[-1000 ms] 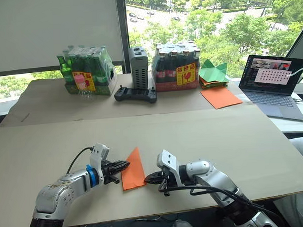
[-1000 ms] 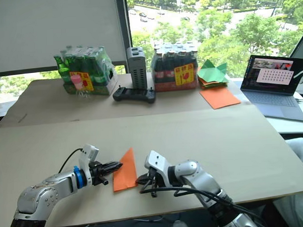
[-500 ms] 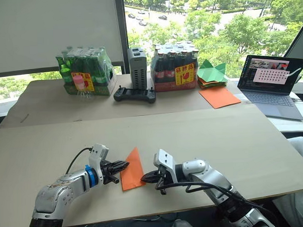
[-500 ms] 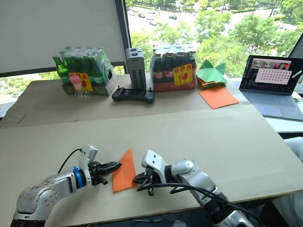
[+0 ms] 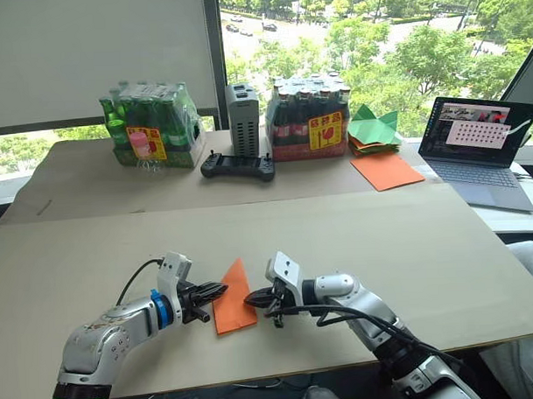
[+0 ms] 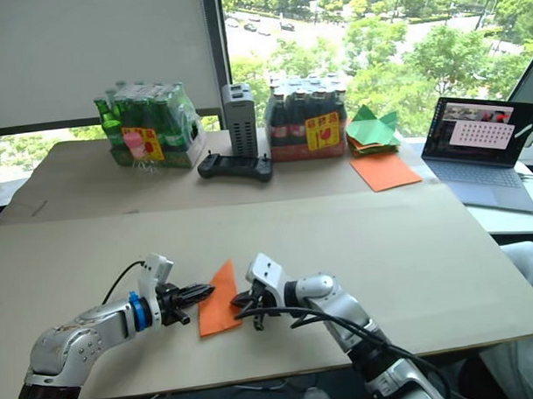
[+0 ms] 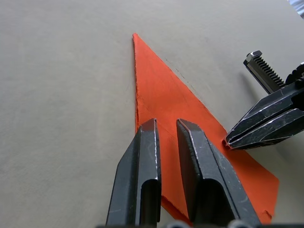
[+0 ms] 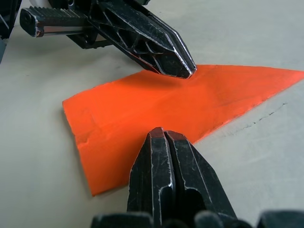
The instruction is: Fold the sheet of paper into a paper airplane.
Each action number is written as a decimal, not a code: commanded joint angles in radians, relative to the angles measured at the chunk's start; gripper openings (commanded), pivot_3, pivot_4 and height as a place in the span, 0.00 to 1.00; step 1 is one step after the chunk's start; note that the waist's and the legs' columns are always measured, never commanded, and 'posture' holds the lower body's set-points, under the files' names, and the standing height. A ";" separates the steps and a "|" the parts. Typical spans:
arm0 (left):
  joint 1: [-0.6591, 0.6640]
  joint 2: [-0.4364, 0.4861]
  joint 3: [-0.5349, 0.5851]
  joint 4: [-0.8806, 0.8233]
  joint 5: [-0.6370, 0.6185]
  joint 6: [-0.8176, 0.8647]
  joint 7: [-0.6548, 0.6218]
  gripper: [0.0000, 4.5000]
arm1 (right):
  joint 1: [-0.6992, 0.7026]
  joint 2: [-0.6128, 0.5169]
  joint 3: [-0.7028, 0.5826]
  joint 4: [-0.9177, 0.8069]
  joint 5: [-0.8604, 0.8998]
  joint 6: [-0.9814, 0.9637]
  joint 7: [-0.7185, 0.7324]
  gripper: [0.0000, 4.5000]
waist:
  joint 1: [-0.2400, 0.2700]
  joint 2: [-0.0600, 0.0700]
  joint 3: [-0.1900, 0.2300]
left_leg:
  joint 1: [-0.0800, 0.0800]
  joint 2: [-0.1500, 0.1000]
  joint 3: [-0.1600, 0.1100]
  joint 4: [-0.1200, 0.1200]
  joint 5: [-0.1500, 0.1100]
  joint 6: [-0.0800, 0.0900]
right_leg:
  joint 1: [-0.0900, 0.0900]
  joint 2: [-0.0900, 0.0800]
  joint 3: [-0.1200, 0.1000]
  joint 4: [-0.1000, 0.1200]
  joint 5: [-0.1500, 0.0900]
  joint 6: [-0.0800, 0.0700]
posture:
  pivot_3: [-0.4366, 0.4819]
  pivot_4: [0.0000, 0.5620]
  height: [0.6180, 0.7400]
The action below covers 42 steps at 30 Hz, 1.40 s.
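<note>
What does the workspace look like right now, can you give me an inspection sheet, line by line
Surface: tan board table, a faint broken line beside the paper.
Job's things: sheet of paper, folded to a pointed orange wedge, lying flat at the near edge.
Clutter: two bottle packs, grey box, black controller, smooth orange sheet, green paper pieces, laptop, all along the far side.
Grippers: left claw slightly parted, tips on the paper's left edge; right claw shut, tip pressing the right edge.
Cables: black cable looping at the left wrist, another along the right arm.
Surroundings: window with trees and a road outside.
</note>
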 commanded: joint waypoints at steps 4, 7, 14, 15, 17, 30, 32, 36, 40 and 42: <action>0.030 0.007 -0.027 0.057 0.048 0.036 0.027 0.16 | -0.031 0.031 -0.028 0.068 -0.040 -0.008 -0.078 0.00 | 0.001 0.000 0.000 | 0.000 0.000 0.000 0.000 0.000 0.000 | 0.000 0.000 0.000 0.000 0.000 0.000 | 0.48 0.27 1.00; 0.029 0.005 -0.027 0.055 0.046 0.037 0.028 0.16 | -0.051 0.058 -0.041 0.102 -0.046 -0.019 -0.107 0.00 | 0.000 0.000 0.000 | 0.000 0.000 0.000 0.000 0.000 0.000 | 0.000 0.000 0.000 0.000 0.000 0.000 | 0.48 0.27 1.00; 0.035 0.005 -0.017 0.049 0.042 0.040 0.033 0.16 | -0.053 0.055 -0.021 0.106 -0.057 -0.017 -0.088 0.00 | 0.001 0.000 0.000 | -0.001 0.000 0.000 0.000 0.000 0.000 | 0.000 0.000 0.000 0.000 0.000 0.000 | 0.48 0.27 1.00; 0.034 0.005 -0.016 0.050 0.042 0.040 0.033 0.16 | -0.047 0.051 -0.013 0.097 -0.061 -0.019 -0.080 0.00 | 0.002 0.000 0.000 | -0.001 0.000 0.000 0.000 0.000 0.000 | 0.000 0.000 0.000 0.000 0.000 0.000 | 0.48 0.27 1.00; 0.032 0.001 -0.012 0.053 0.041 0.039 0.038 0.16 | -0.026 0.034 0.014 0.062 -0.065 -0.019 -0.047 0.00 | 0.002 0.000 0.000 | -0.001 0.000 0.000 0.000 0.000 0.000 | 0.000 0.000 0.000 0.000 0.000 0.000 | 0.48 0.27 1.00; 0.027 -0.012 -0.011 0.054 0.042 0.044 0.043 0.16 | 0.004 0.028 0.042 0.007 -0.081 -0.009 -0.023 0.00 | 0.001 0.000 0.000 | -0.001 0.000 0.000 0.000 0.000 0.000 | 0.000 0.000 0.000 0.000 0.000 0.000 | 0.48 0.27 1.00; 0.028 -0.012 -0.011 0.052 0.041 0.045 0.043 0.16 | 0.003 0.032 0.043 0.014 -0.088 -0.011 -0.029 0.00 | 0.001 0.000 0.000 | -0.001 0.000 0.000 0.000 0.000 0.000 | 0.000 0.000 0.000 0.000 0.000 0.000 | 0.48 0.27 1.00; 0.024 -0.011 -0.007 0.051 0.038 0.049 0.045 0.16 | 0.005 0.025 0.057 0.032 -0.121 -0.019 -0.036 0.00 | 0.001 0.000 0.000 | -0.001 0.000 0.000 0.000 0.000 0.000 | 0.000 0.000 0.000 0.000 0.000 0.000 | 0.48 0.27 1.00; -0.010 -0.024 0.021 0.056 0.017 0.067 0.057 0.16 | 0.007 0.021 0.061 0.038 -0.132 -0.021 -0.035 0.00 | 0.002 0.000 0.000 | 0.000 0.000 0.000 0.000 0.000 0.000 | 0.000 0.000 0.000 0.000 0.000 0.000 | 0.48 0.27 1.00; -0.025 -0.028 0.025 0.060 0.017 0.074 0.061 0.16 | 0.007 0.021 0.061 0.040 -0.134 -0.022 -0.035 0.00 | 0.002 0.000 0.000 | 0.000 0.000 0.000 0.000 0.000 0.000 | 0.000 0.000 0.000 0.000 0.000 0.000 | 0.48 0.27 1.00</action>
